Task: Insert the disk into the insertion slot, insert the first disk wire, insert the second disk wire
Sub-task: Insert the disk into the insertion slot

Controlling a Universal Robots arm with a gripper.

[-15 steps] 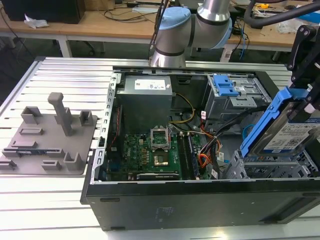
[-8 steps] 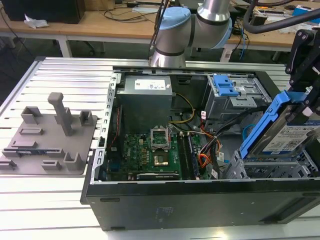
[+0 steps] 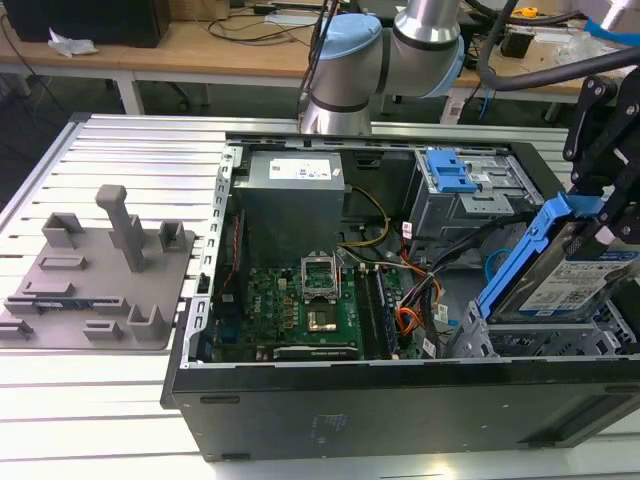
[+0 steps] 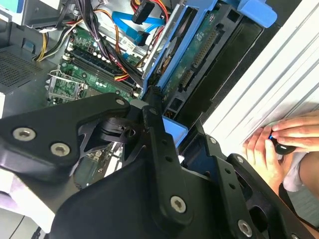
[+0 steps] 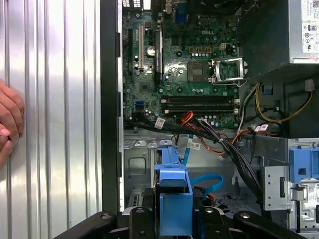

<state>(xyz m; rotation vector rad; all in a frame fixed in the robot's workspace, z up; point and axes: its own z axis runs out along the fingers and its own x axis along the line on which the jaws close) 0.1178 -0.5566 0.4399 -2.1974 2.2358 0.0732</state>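
Observation:
My gripper (image 3: 603, 215) is shut on the disk (image 3: 580, 278), a silver drive with a white label in a bright blue caddy. The disk hangs tilted over the insertion slot (image 3: 545, 342), a low grey perforated cage at the exterior view's right end of the open computer case. In the first wrist view the caddy's blue end (image 5: 172, 191) sits between the black fingers, above the cage floor (image 5: 137, 164). The first disk wire (image 3: 408, 320), red and orange, lies loose beside the cage. Near it the second disk wire (image 5: 207, 180), a light-blue flat cable, curls in a loop.
A taller grey bay with a blue latch (image 3: 452, 170) stands behind the cage. The motherboard (image 3: 300, 305) and power supply (image 3: 290, 190) fill the case's middle. A grey fixture plate (image 3: 95, 275) lies at the exterior view's left. A person's hand (image 4: 276, 144) rests on the ribbed table beside the case.

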